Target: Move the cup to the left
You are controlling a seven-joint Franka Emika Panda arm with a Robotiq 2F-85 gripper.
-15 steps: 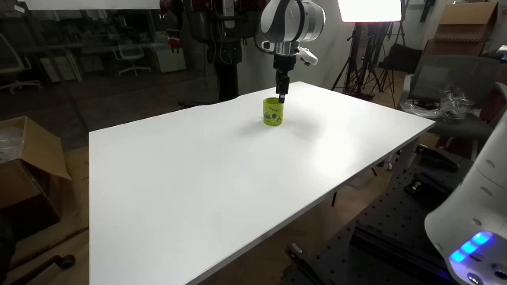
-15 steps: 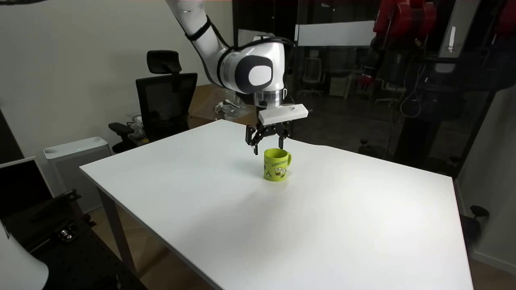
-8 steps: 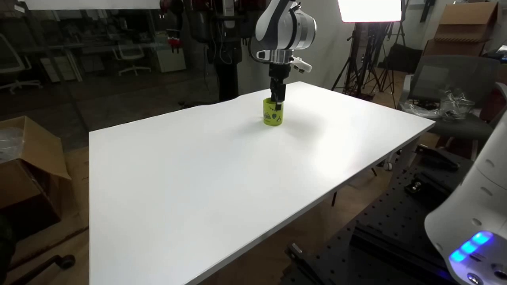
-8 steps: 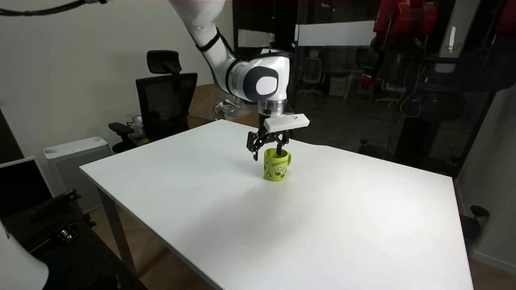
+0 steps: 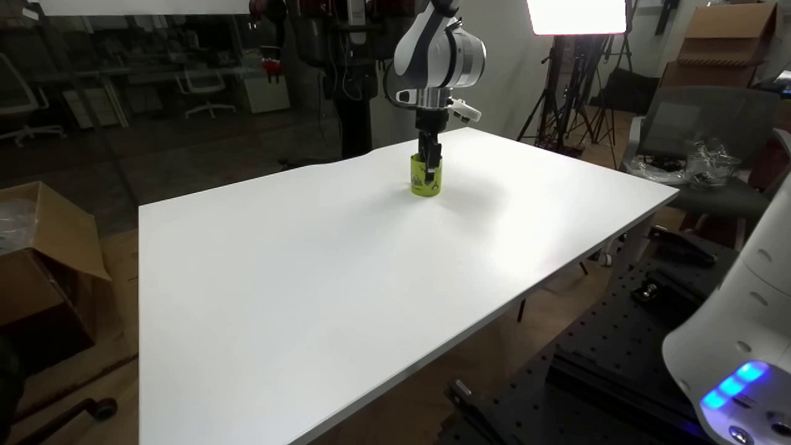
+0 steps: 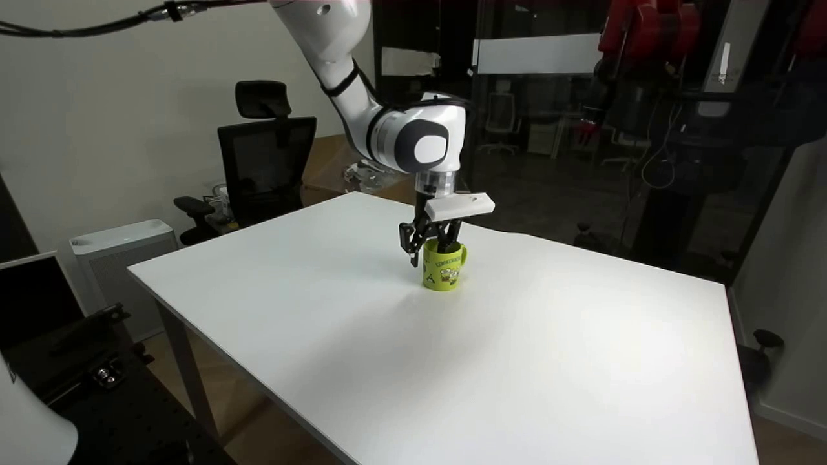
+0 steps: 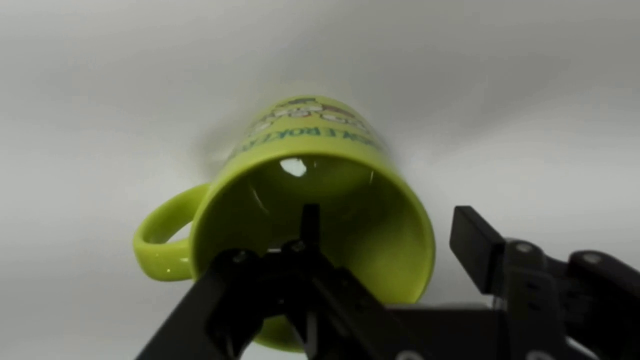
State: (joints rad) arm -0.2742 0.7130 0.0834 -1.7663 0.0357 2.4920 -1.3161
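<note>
The yellow-green cup [image 5: 418,184] stands upright on the white table [image 5: 346,266] and shows in both exterior views [image 6: 442,276]. Dark pictures and lettering mark its side. In the wrist view the cup's mouth [image 7: 300,159] faces the camera, with its handle on the left. My gripper [image 7: 390,231] is over the cup with its jaws apart, astride the cup's wall. One of the fingers [image 7: 310,222] reaches inside the mouth. The other finger is outside, with a gap to the wall. In an exterior view the gripper [image 6: 429,255] shows the same straddle. The inner fingertip is hidden there.
The table's far edge runs behind the cup. A dark robot with red parts [image 6: 652,39] stands beyond the table. A black chair [image 6: 268,161] and a cardboard box [image 5: 49,266] stand on the floor beside it.
My gripper has moved down, and one finger has gone from above the rim to inside the cup. The fingers look somewhat closer together. The cup has not moved.
</note>
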